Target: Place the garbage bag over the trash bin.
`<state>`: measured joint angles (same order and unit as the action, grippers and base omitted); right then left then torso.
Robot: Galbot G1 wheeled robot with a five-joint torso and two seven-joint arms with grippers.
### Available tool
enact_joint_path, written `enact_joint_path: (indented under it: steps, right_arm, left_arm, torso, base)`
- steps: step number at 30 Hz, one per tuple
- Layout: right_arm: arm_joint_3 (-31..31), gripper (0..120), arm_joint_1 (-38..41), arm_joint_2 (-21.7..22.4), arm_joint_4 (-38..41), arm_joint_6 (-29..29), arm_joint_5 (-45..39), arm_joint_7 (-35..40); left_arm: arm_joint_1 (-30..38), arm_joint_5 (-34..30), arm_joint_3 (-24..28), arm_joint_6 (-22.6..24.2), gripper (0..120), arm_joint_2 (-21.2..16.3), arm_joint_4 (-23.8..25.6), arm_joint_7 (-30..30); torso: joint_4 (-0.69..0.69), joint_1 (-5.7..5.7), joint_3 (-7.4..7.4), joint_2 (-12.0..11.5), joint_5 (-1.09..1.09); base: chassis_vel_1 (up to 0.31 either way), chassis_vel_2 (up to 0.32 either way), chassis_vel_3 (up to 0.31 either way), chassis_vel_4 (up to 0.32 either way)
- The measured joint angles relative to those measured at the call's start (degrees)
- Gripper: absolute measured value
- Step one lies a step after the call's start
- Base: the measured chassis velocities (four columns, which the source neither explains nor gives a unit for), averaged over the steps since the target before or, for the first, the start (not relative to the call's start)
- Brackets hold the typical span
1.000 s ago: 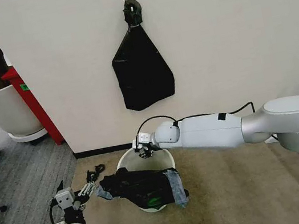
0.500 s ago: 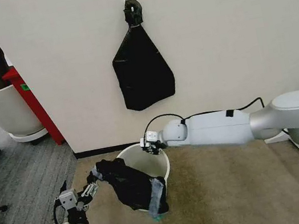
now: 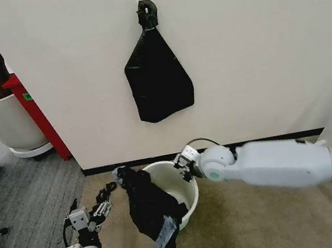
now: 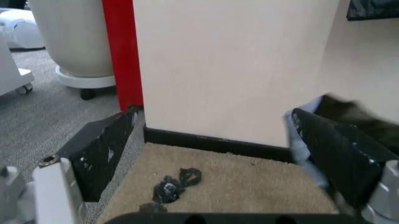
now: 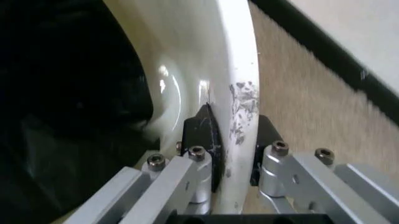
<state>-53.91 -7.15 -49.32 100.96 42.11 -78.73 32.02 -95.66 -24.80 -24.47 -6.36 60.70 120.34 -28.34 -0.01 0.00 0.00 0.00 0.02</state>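
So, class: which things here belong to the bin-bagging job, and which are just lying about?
Job:
- garbage bag, draped over the bin's left rim
- trash bin
- right tool, clamped on the bin's rim
- left tool, open, beside the bag

Lying about:
- knotted black bag bundle on the wall
- plant pot
- red panel

This looks like an office or a similar indoor workplace. A plain cream wall [image 3: 256,50] runs down to a black skirting strip [image 3: 103,169], with grey carpet tiles [image 3: 18,195] on one side and a beige rug [image 3: 259,216] before the wall. A large white plant pot [image 3: 1,121] holding a tree stands on a wheeled tray beside a red panel [image 3: 39,117]. A black bag bundle [image 3: 158,77] hangs from a wall hook.
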Motion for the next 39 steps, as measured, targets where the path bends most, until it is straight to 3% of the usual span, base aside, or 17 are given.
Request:
enact_joint_path:
  steps: [5, 6, 14, 20, 32, 34, 37, 39]
  right_arm:
    - [7.22, 3, -4.99, 2.68, 3.26, 0.22, -2.69, 7.61]
    - [10.61, 3, -7.77, 3.14, 4.42, 0.21, -3.93, 12.26]
    - [19.68, 3, -20.00, 1.58, 6.40, -0.03, -6.58, 25.05]
    - [22.89, 3, -24.62, -0.10, 6.24, -0.14, -7.06, 27.79]
    - [21.83, 3, -25.62, -2.45, 5.64, -0.23, -6.58, 29.38]
    - [21.62, 3, -25.34, -3.09, 5.08, -0.23, -6.15, 29.37]
    - [21.07, 3, -24.99, -3.55, 4.43, -0.22, -5.30, 29.53]
    - [21.05, 3, -24.92, -3.68, 4.31, -0.22, -5.19, 29.72]
  left_arm:
    - [-0.48, 0.36, 0.00, 0.00, 98, 0.00, 0.01, -0.03]
    - [-0.59, 0.59, 0.05, 0.00, 98, 0.10, 0.03, -0.04]
    - [-0.78, 1.30, 0.65, 0.16, 98, 0.15, 0.48, -0.04]
    - [-1.27, 1.37, 0.64, 0.41, 98, -0.65, 0.88, -0.06]
    - [-0.91, 1.86, 1.48, 0.63, 98, -0.65, 0.40, -0.06]
    - [-0.56, 0.22, 2.06, 0.38, 98, -1.76, 0.36, 0.00]
    - [-0.32, -10.09, 3.83, 1.20, 98, -4.90, 3.06, -0.65]
    - [0.05, -13.55, 4.32, 1.72, 98, -6.23, 4.02, -0.69]
  torso:
    - [0.01, 0.00, 0.00, 0.00, -0.03]
    - [0.01, 0.00, -0.01, 0.00, -0.02]
    - [-0.01, 0.00, -0.02, 0.01, -0.04]
    - [-0.01, 0.00, -0.03, 0.01, -0.05]
    - [0.01, -0.01, -0.01, 0.02, -0.03]
    - [0.01, -0.01, -0.01, 0.01, -0.03]
    - [0.01, -0.01, -0.01, 0.01, -0.02]
    - [0.02, -0.01, -0.01, 0.01, 0.00]
  base:
    - [0.000, 0.000, 0.000, 0.000]
    - [0.000, 0.000, 0.000, 0.000]
    - [0.000, 0.000, 0.000, 0.000]
    - [0.000, 0.000, 0.000, 0.000]
    - [0.000, 0.000, 0.000, 0.000]
    - [0.000, 0.000, 0.000, 0.000]
    - [0.000, 0.000, 0.000, 0.000]
    - [0.000, 0.000, 0.000, 0.000]
